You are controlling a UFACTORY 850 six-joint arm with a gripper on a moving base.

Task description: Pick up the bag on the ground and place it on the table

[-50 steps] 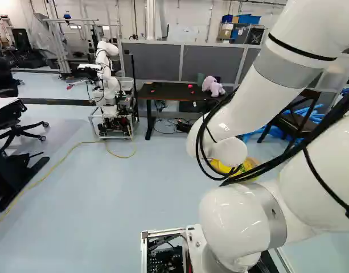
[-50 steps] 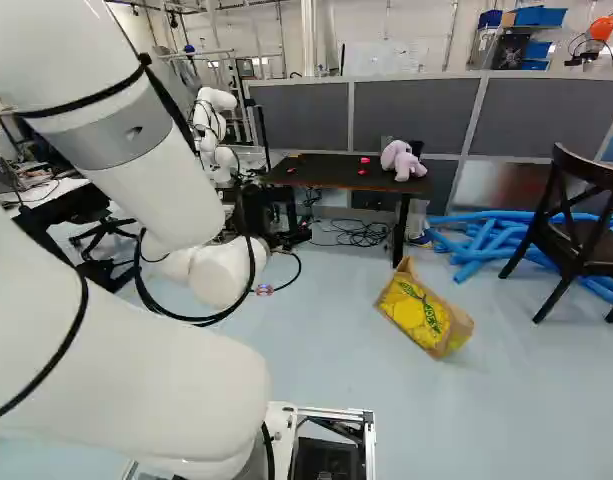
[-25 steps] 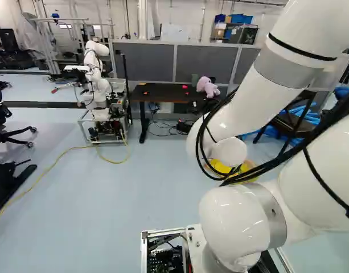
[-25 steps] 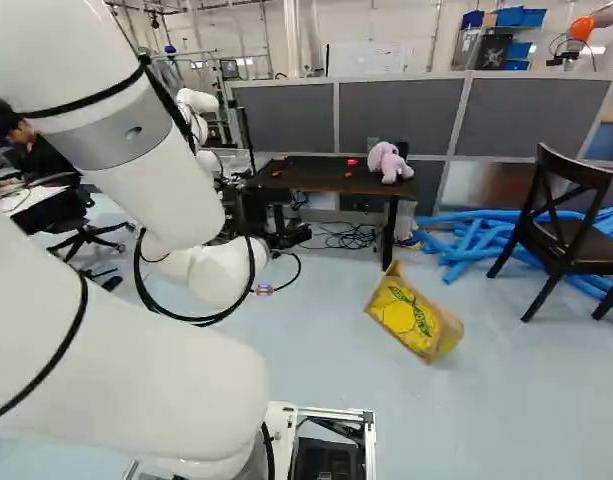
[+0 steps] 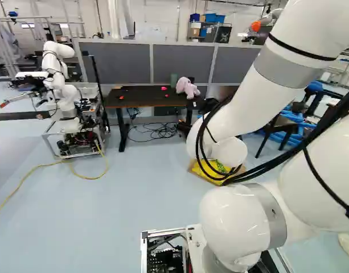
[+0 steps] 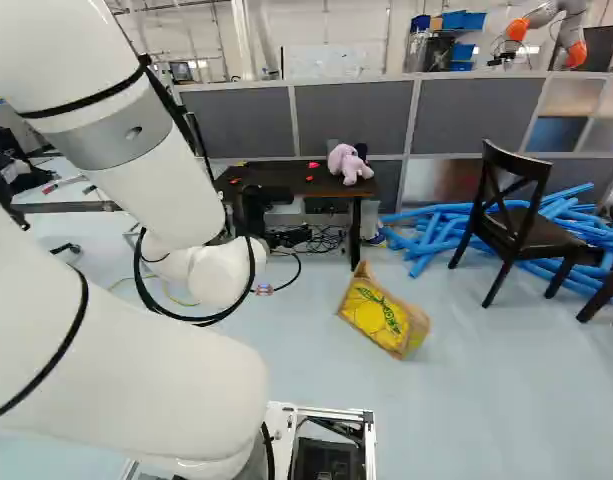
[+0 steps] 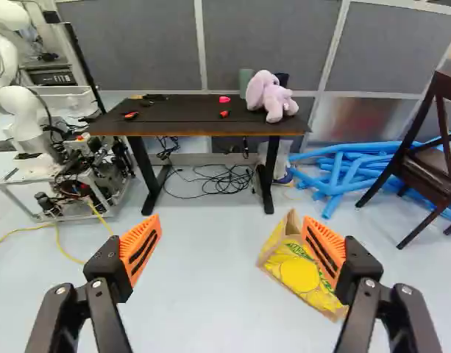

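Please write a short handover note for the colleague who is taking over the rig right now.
Tool: the black two-finger tool is open and holds nothing.
Bag: the yellow-and-brown paper bag lies on the floor beyond the tool, partly hidden in the wrist view by one orange pad.
Table: the dark, flat-topped table stands farther ahead, with a pale pink plush toy near one end.
Done: neither the pick nor the placing.
Left: reach the bag, grip it, lift it and set it on the table, probably away from the toy.
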